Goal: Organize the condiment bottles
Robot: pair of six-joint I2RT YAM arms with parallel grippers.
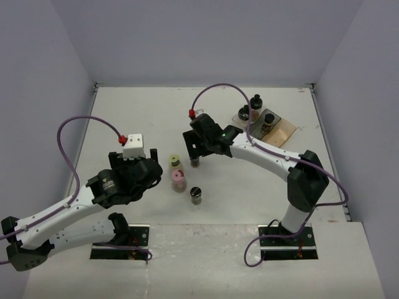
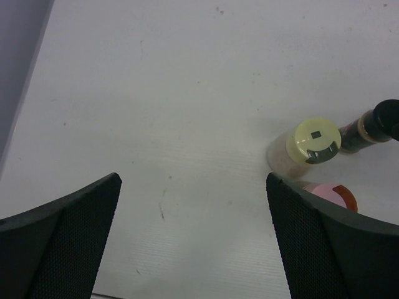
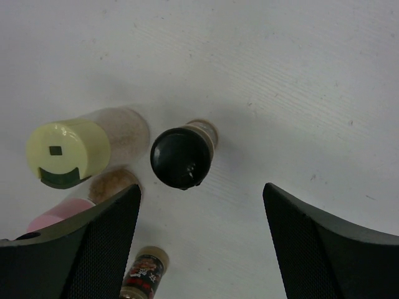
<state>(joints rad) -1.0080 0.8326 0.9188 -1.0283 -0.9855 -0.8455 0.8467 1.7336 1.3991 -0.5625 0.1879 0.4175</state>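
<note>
Right pincer (image 3: 201, 187) spread over dark-capped jar (image 3: 181, 157), yellow-capped jar (image 3: 62, 152) just beside. Left pincer (image 2: 193, 180) spread above open worktop (image 2: 156, 93) near wall (image 2: 19, 62).

bench (image 1: 143, 112): white, matte, with faint grain and a few small dark specks in the wrist views | tray (image 1: 285, 132): clear, rectangular, tan-tinted floor, flat on the bench's far right, skewed to its edges, near the right wall | walls (image 1: 206, 37): plain pale grey-lavender on left, back and right
</note>
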